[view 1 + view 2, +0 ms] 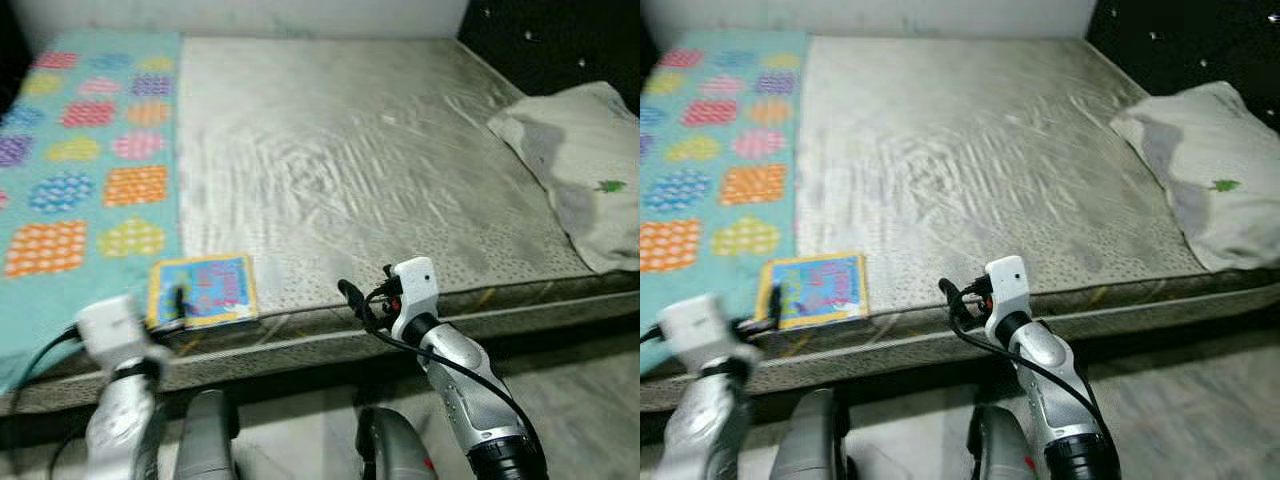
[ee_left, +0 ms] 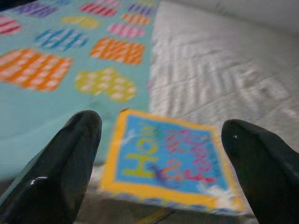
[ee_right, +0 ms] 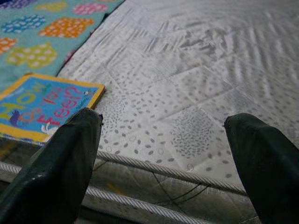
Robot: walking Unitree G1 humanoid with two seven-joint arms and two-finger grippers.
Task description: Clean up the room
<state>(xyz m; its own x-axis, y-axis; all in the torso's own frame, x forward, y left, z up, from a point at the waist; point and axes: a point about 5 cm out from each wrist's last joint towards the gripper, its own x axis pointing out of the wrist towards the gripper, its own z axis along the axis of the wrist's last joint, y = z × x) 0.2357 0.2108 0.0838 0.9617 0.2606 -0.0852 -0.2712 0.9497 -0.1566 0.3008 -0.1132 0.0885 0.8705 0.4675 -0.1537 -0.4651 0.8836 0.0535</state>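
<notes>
Left end effector (image 2: pixel 159 154), fingers spread, lines up on book (image 2: pixel 170 161) at bed (image 1: pixel 380 150) edge; right end effector (image 3: pixel 163 158) open, idle. Next, probably: close on book.

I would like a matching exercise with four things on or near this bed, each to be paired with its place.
Things:
1. book
2. pillow
3. patterned blanket
4. right tool

Places:
a. covering the bed's left side
b. flat at the mattress's near edge, before the open left tool
c. on the bed's right side
d. at the near edge, beside the book

Pairs: 1-b, 2-c, 3-a, 4-d
</notes>
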